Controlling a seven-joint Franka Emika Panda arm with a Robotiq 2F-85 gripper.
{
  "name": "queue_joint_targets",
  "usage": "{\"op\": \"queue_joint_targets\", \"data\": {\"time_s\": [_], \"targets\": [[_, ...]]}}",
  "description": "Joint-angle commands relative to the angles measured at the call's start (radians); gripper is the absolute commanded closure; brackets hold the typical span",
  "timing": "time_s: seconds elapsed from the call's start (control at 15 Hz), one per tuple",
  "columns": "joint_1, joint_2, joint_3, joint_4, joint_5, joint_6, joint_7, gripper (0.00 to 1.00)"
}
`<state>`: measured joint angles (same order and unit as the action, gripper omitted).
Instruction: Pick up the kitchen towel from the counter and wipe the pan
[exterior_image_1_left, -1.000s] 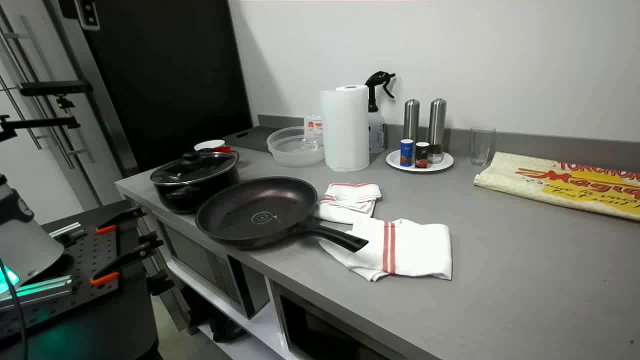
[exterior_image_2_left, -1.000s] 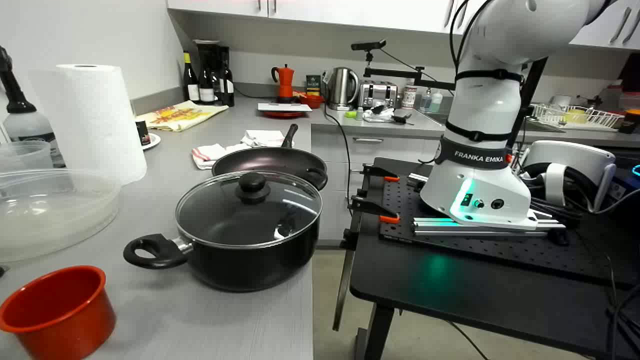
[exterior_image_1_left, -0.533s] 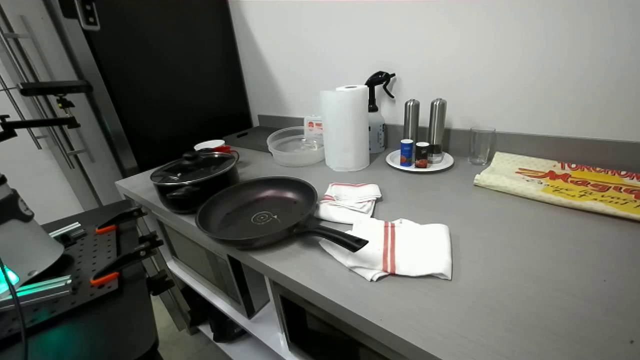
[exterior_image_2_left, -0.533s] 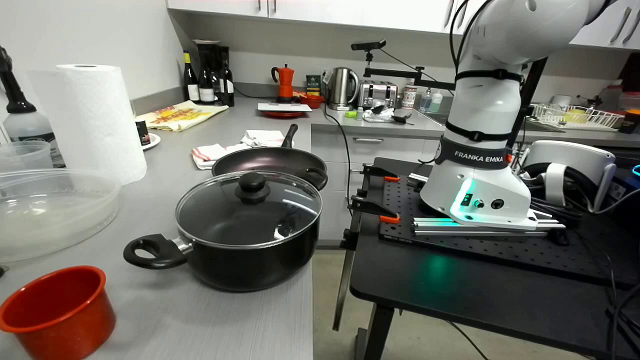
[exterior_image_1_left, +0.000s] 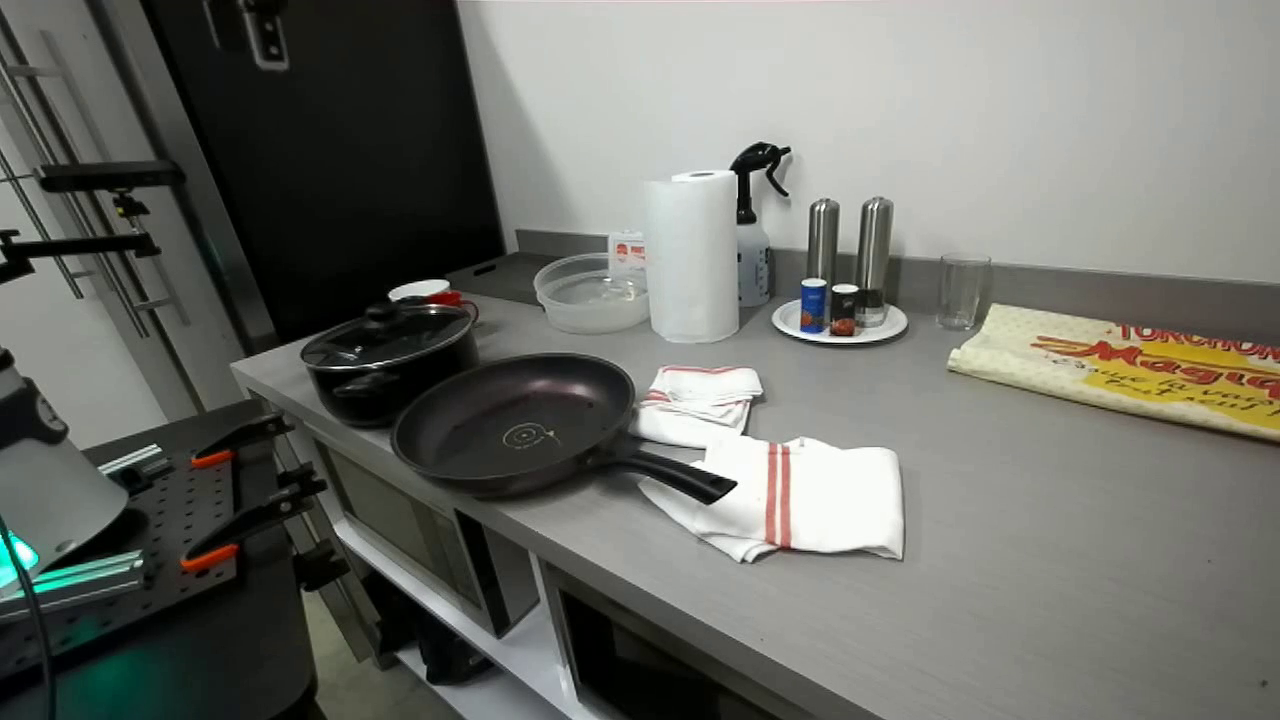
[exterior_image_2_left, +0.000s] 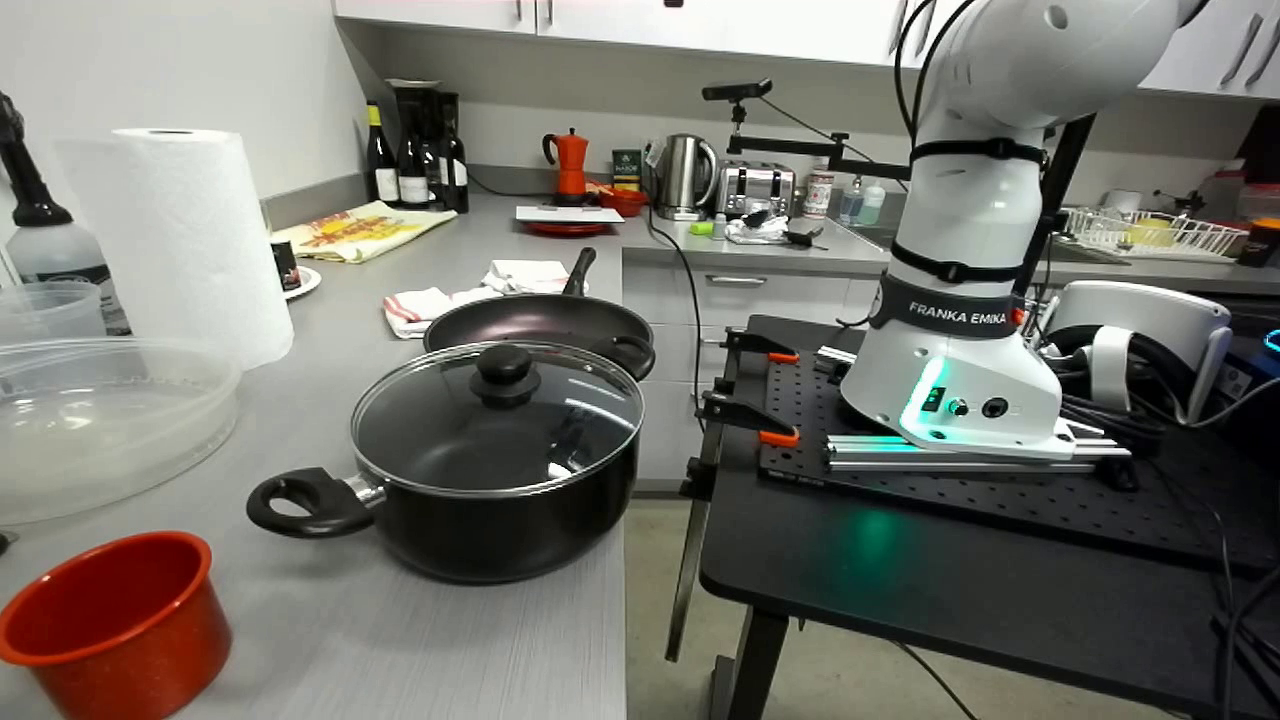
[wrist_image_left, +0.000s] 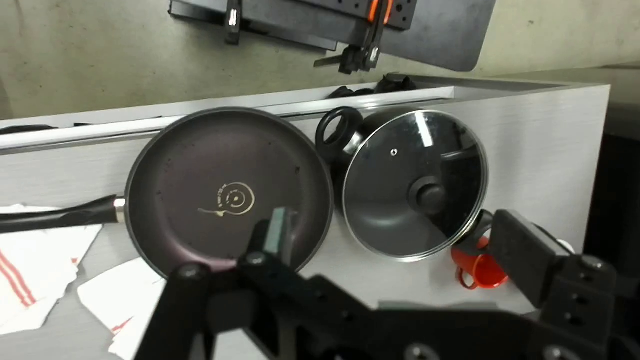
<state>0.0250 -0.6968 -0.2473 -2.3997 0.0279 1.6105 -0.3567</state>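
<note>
A black frying pan (exterior_image_1_left: 490, 410) sits on the grey counter, its handle lying over a folded white towel with red stripes (exterior_image_1_left: 835, 490). A second white towel with red edging (exterior_image_1_left: 705, 390) lies beside the pan. Both also show in the wrist view, as the striped towel (wrist_image_left: 45, 275) and the second towel (wrist_image_left: 125, 300), partly cut off or covered by the gripper. My gripper (wrist_image_left: 400, 232) is wide open and empty, high above the counter. Its fingers are over the pan (wrist_image_left: 200, 160) and past the lidded pot. Only a dark gripper part (exterior_image_1_left: 265, 40) shows at the top in an exterior view.
A black pot with glass lid (wrist_image_left: 415, 190) stands against the pan. A red cup (wrist_image_left: 482, 270) is beside the pot. A paper towel roll (exterior_image_1_left: 695, 255), a clear bowl (exterior_image_1_left: 590, 300) and a plate with grinders (exterior_image_1_left: 865, 335) stand behind. The counter edge runs close to the pan.
The dark gripper part has moved right in an exterior view, and a small dark tip now shows at the top edge in an exterior view. The towels, pan and pot have not moved.
</note>
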Motion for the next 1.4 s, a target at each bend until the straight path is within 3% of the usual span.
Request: {"op": "queue_joint_targets", "data": {"time_s": [0.0,0.33,0.6,1.0,1.33], "targets": [[-0.016,0.24,-0.006,0.136,-0.004,0.123,-0.013,0.0],[-0.063,0.538,0.008,0.31,-0.005,0.367,0.028,0.0],[-0.105,0.784,0.022,0.486,0.013,0.486,0.056,0.0],[-0.193,1.133,0.089,0.803,0.094,0.471,0.047,0.0],[-0.237,1.335,0.131,0.996,0.054,0.489,0.067,0.0]]}}
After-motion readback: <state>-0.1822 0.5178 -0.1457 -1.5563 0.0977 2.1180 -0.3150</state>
